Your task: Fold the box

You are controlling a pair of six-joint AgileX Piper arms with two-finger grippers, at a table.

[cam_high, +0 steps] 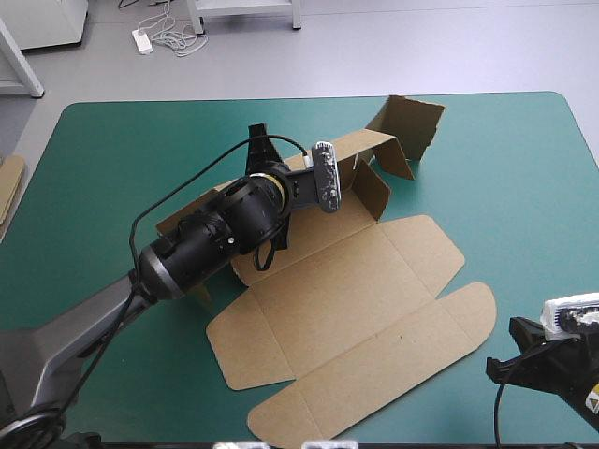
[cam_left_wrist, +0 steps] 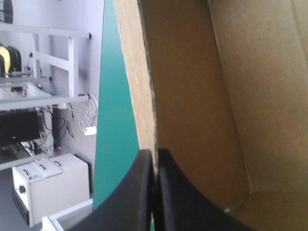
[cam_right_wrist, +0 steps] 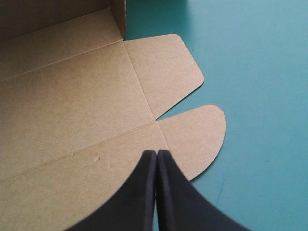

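From above, your left arm hides part of the box, but the left hand and part of the wall it pinches are in view. The picture's edge cuts off your right hand and the spare board.

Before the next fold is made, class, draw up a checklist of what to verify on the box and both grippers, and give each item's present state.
1. Hold on the board: ok. The left gripper is shut on the edge of a raised wall of the box.
2. Second arm free: ok. The right gripper is shut, holds nothing, and is near the lid's rounded flap.
3. The lid lies flat on the teal-green cover: ok.
4. Far walls tucked: not ok. The end flap stands loose beyond the corner.
5. Wall under the left arm: cannot tell, as the arm hides it.
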